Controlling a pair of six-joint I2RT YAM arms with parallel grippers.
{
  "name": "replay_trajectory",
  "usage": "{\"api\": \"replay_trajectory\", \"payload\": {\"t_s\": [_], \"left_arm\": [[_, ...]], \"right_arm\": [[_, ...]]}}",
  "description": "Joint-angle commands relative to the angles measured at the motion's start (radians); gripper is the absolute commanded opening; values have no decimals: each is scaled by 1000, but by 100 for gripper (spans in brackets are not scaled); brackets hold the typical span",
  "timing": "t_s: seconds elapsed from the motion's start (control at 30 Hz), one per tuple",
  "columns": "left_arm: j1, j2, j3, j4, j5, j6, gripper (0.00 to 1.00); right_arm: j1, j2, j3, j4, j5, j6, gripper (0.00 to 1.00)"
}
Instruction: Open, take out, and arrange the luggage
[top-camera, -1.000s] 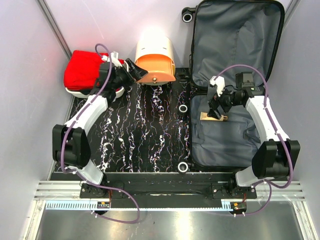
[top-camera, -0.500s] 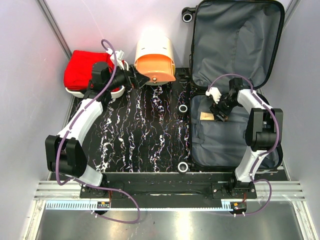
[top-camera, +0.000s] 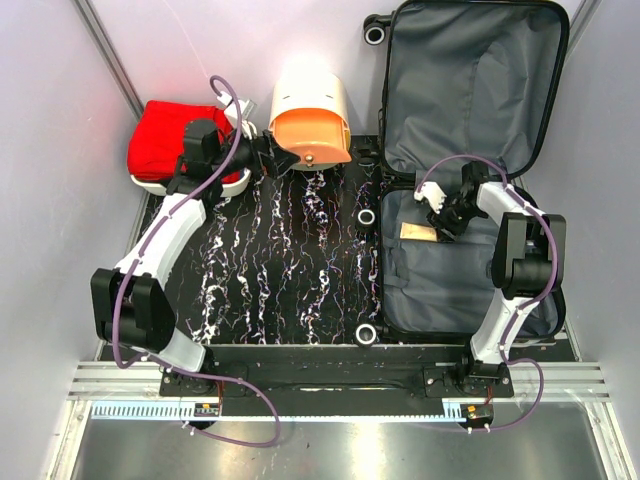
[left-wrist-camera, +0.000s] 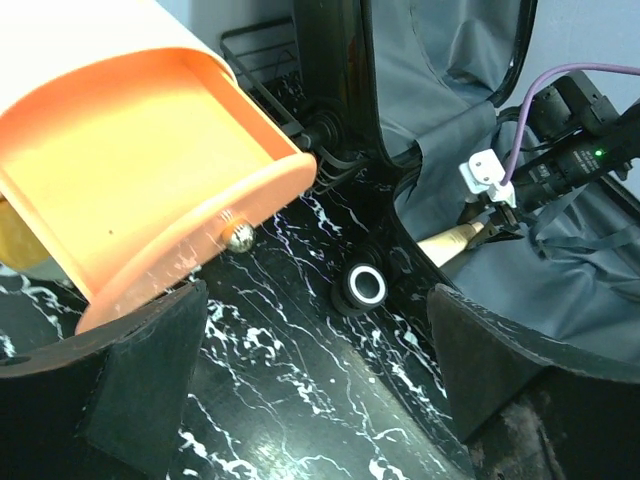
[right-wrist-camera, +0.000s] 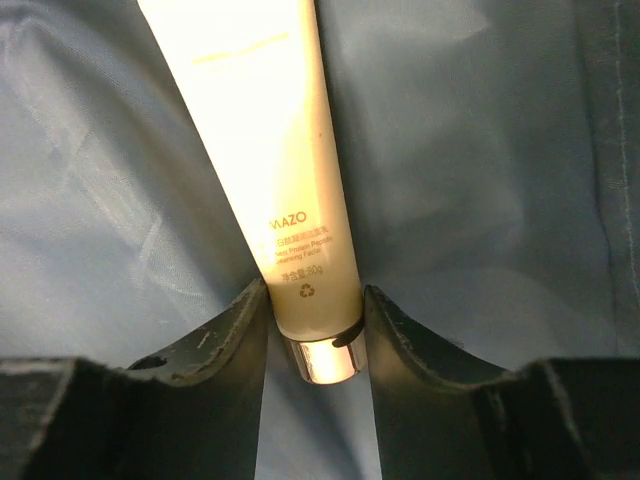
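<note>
Left arm: stretched from its base to the far left of the surface (top-camera: 290, 260), wrist turned right toward the box (top-camera: 310, 105)
Left tool (top-camera: 262, 155) (left-wrist-camera: 310, 400): wide, nothing between the fingers, just short of the box's orange drawer (left-wrist-camera: 150, 190)
Right arm: folded upright at the right, forearm angled left and down onto the grey lining (top-camera: 440, 290)
Right tool (top-camera: 440, 215) (right-wrist-camera: 313, 300): closed on a tube (right-wrist-camera: 270, 150) (top-camera: 415, 232), fingers pressing both sides just above its silver cap (right-wrist-camera: 318, 358)
Luggage (top-camera: 470, 100) (left-wrist-camera: 450, 60): right side of the surface, open; base half flat, lid raised at the far wall
Orientation: wheels (top-camera: 367, 217) face left toward the surface's middle; the two opened halves run near to far
Tube axis: lies flat on the lining, cap toward the tool
Hidden: outer shell out of sight; base's right part covered by the right arm; tube's tail cut off in the right wrist view, small print unreadable
Far left: red cloth (top-camera: 165, 140), partly behind the left arm
</note>
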Motion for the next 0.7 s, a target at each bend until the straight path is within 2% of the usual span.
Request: {"api": "replay_trajectory", "payload": {"t_s": [0.0, 0.23, 0.3, 0.5, 0.67], "left_arm": [[-10, 26, 102, -6, 26, 130, 94], [-50, 38, 180, -80, 27, 294, 92], [-67, 55, 200, -94, 37, 279, 90], [-112, 133, 306, -163, 86, 62, 81], [-142, 212, 334, -134, 145, -148, 81]], "right_arm": [[-6, -49, 19, -38, -38, -9, 41], [-12, -184, 125, -141, -179, 83, 36], [-11, -218, 134, -152, -232, 109, 34], [-12, -322, 145, -150, -355, 161, 29], [-11, -404, 153, -104, -455, 233, 27]]}}
